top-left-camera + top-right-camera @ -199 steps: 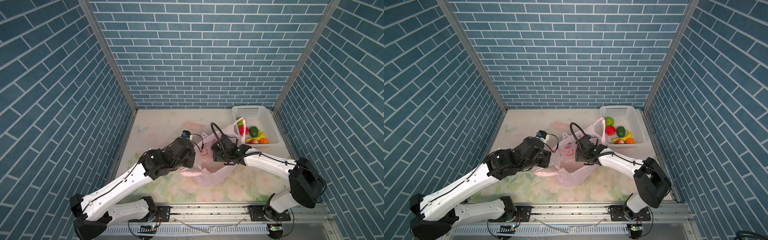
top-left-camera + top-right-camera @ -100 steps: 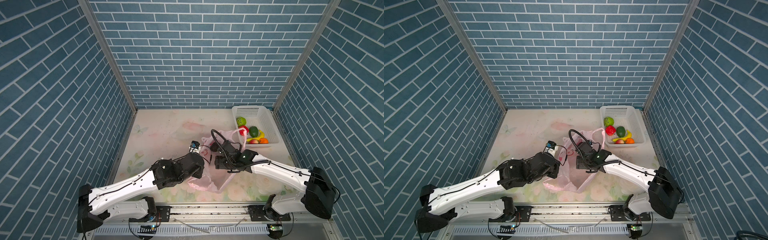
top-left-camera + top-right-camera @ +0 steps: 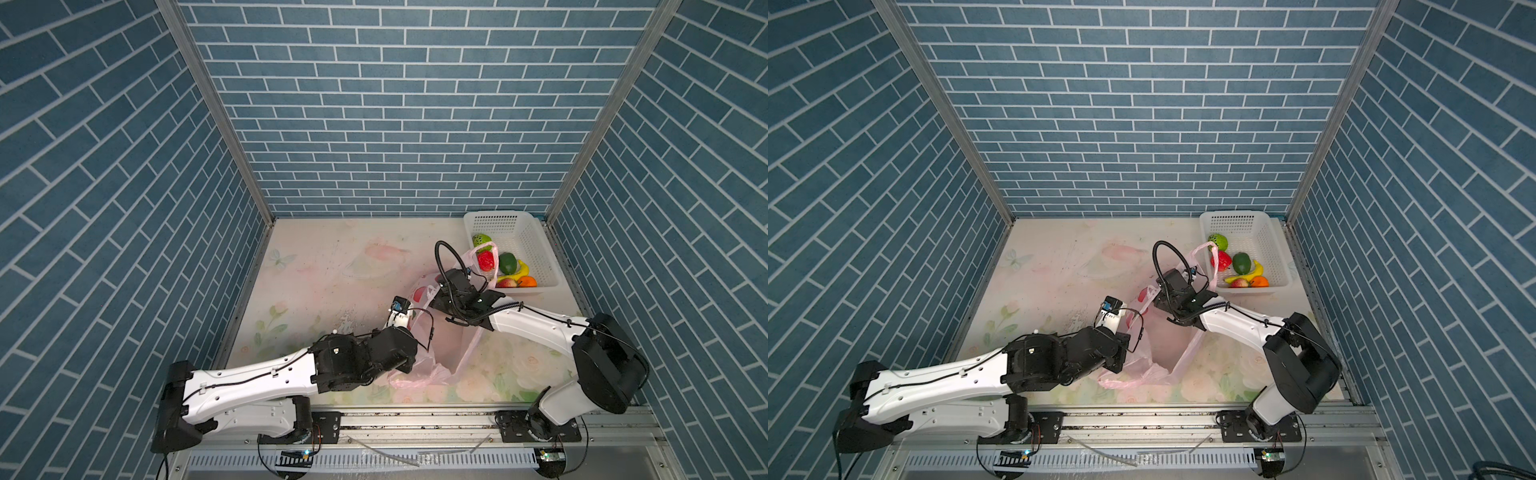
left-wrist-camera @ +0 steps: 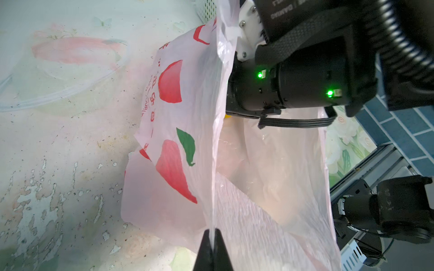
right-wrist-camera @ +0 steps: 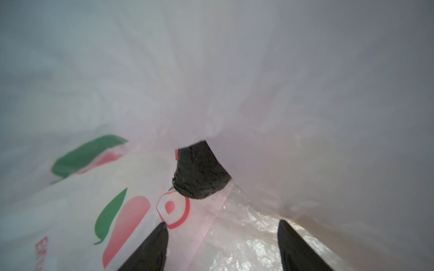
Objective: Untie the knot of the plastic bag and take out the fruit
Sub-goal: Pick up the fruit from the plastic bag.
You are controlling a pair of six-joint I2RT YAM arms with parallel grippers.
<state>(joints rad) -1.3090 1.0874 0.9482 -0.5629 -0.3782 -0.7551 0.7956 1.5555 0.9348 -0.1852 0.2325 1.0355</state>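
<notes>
- Left wrist view gives us the left gripper (image 4: pixel 213 237) clamped tight on a thin fold of the pink bag (image 4: pixel 178 140). Its two black fingertips are pressed together with the film between them.
- From that pinch the bag's rim runs taut away from the camera. The side printed with red fruit pictures, a green leaf and red lettering hangs down to the table (image 4: pixel 58 152).
- We also see the right arm's black wrist reaching into the bag's open mouth there. A small yellow patch shows just under it, too little for us to name.
- Right wrist view looks out from inside the bag. The right gripper (image 5: pixel 223 232) has its jaws well apart, with only crinkled film between them and nothing clasped.
- Ahead of those fingers a dark rough lump (image 5: pixel 199 171) sits at the bag's seam; we cannot tell what it is.
- In both top views the bag (image 3: pixel 451 349) (image 3: pixel 1167 349) lies on the table near the front edge, between the two arms, and we look into its pink inside.
- One handle loop (image 3: pixel 473 251) stands free just beside the white basket (image 3: pixel 536 245).
- We find the fruit in that basket at the far right corner: a green round one (image 3: pixel 481 240), a strawberry (image 3: pixel 487 262), an avocado (image 3: pixel 508 262), a banana (image 3: pixel 519 272), an apple (image 3: pixel 508 283) and an orange (image 3: pixel 528 282).
</notes>
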